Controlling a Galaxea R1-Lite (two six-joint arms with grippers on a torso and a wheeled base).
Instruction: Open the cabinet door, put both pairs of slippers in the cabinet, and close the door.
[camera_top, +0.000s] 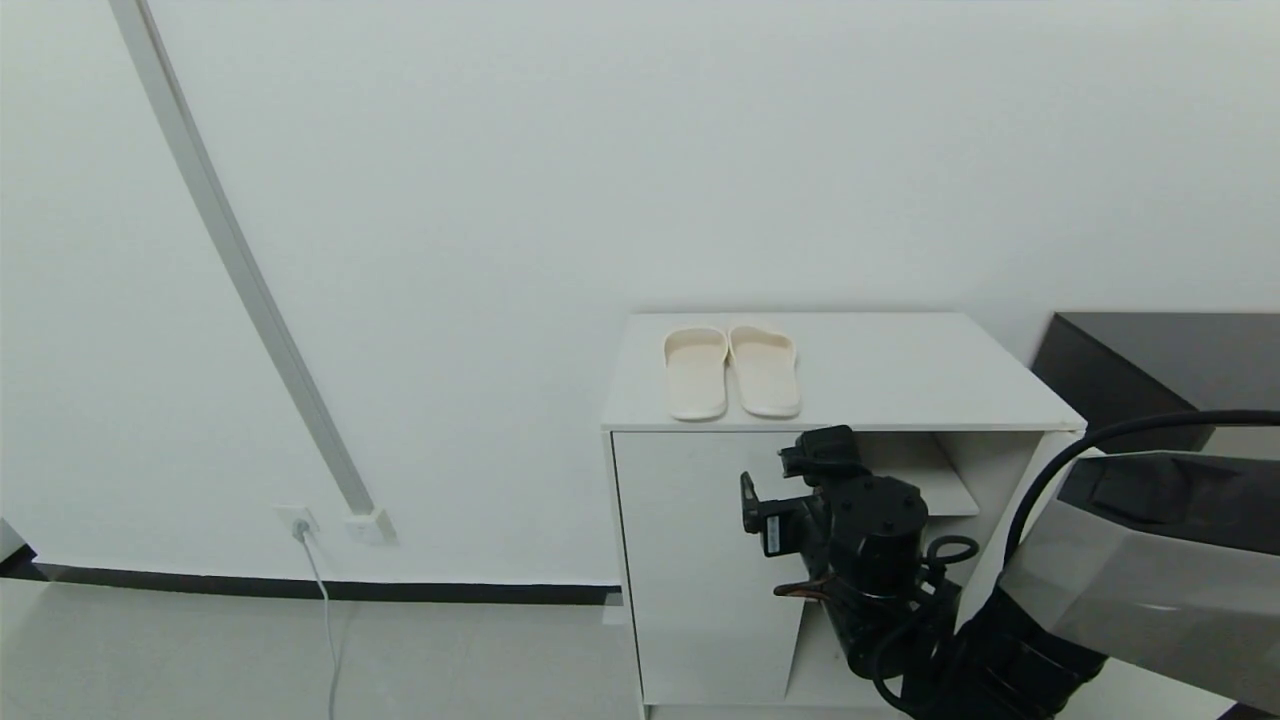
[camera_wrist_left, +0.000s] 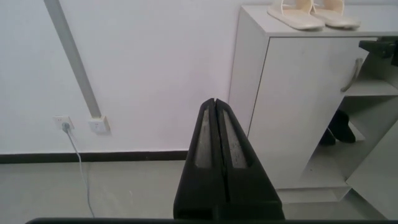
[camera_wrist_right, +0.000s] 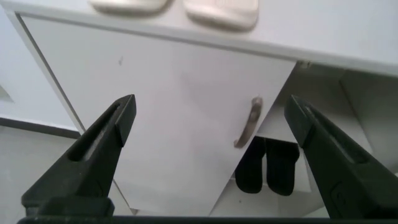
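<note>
1. While the right gripper (camera_wrist_right: 210, 106) hangs in front of the tall white wooden cabinet (camera_top: 900, 370), its two black fingers are spread wide with nothing between them. The curved metal handle (camera_wrist_right: 249, 121) of the flat white left door (camera_top: 690, 560) shows in the gap, farther off and untouched.
2. The left door is closed. The cabinet's right half stands open, showing a white inner shelf (camera_top: 940, 490).
3. The left gripper (camera_wrist_left: 214, 106) has its fingers pressed flat together and holds nothing. It sits well off to the cabinet's left side, pointing towards the wall.
4. A pair of cream rubber slippers (camera_top: 732, 372) lies side by side, soles down, on the cabinet's top, towards its left half.
5. A pair of black slippers (camera_wrist_right: 268, 167) sits inside the open right half, on the lower level beneath the shelf and just past the left door's edge.
6. A slanting grey cable strip (camera_top: 240, 270) runs down the white wall to a white socket (camera_top: 296, 522), and from a second socket just left of it a pale cord hangs to the floor.
7. A dark, flat-topped piece of furniture (camera_top: 1150, 360) stands just beside the cabinet on its right.
</note>
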